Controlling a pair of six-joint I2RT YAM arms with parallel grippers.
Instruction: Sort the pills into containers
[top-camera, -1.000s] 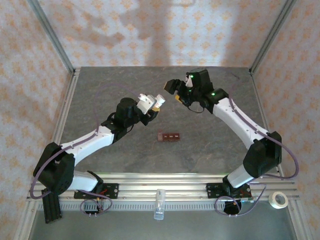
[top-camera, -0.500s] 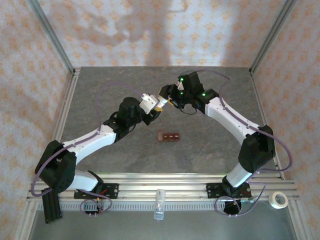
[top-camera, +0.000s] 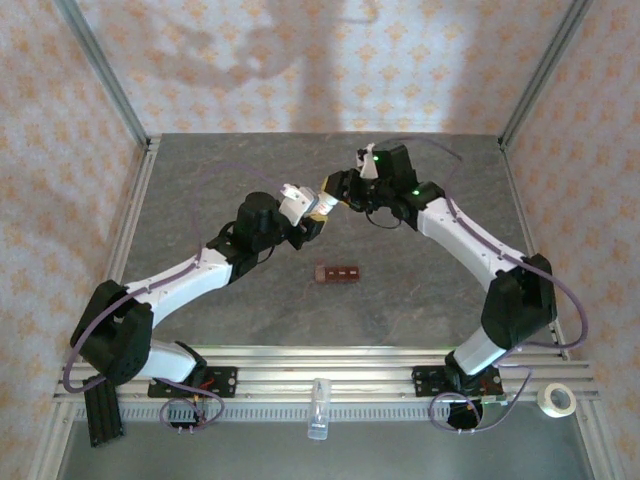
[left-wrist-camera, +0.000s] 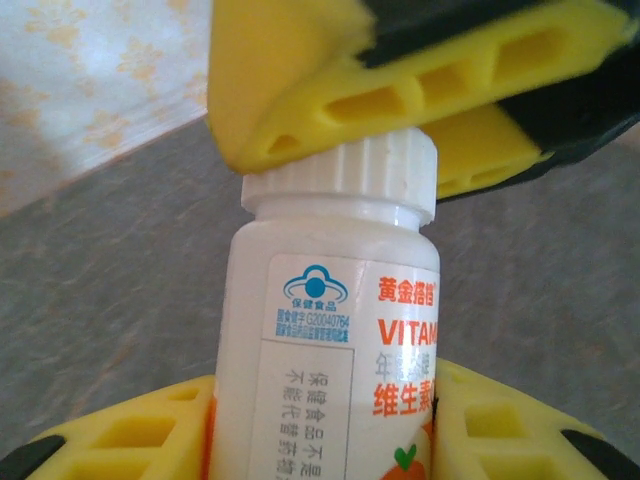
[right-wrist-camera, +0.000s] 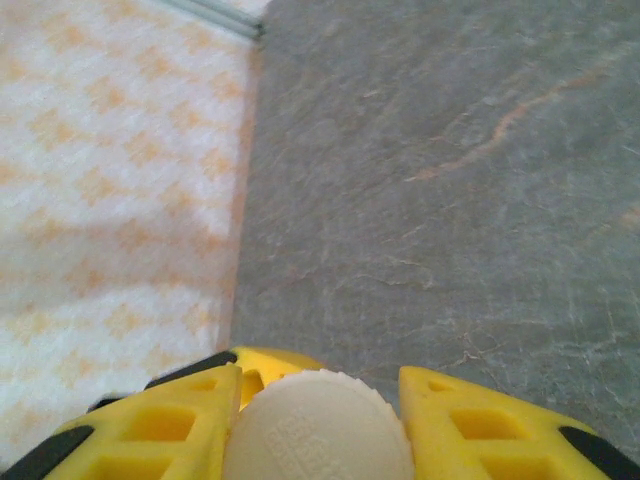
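Note:
My left gripper (top-camera: 308, 215) is shut on a white vitamin bottle (left-wrist-camera: 330, 330), held above the middle of the table; its yellow fingers (left-wrist-camera: 130, 440) press the bottle's sides. The ribbed white cap (left-wrist-camera: 345, 175) points toward my right gripper (top-camera: 335, 192). That gripper's yellow fingers (left-wrist-camera: 400, 70) sit on either side of the cap. In the right wrist view the cap (right-wrist-camera: 318, 435) lies between the fingers (right-wrist-camera: 150, 425). The containers (top-camera: 338, 273), a short dark reddish-brown strip of joined boxes, lie on the table below the bottle. No loose pills are visible.
A clear tube (top-camera: 318, 408) rests on the near rail between the arm bases. A roll of tape (top-camera: 556, 399) sits at the near right corner. Metal frame posts (top-camera: 100, 70) and patterned walls enclose the grey table (top-camera: 200, 190).
My right gripper has closed onto the bottle's cap. The left gripper with the bottle has shifted only slightly.

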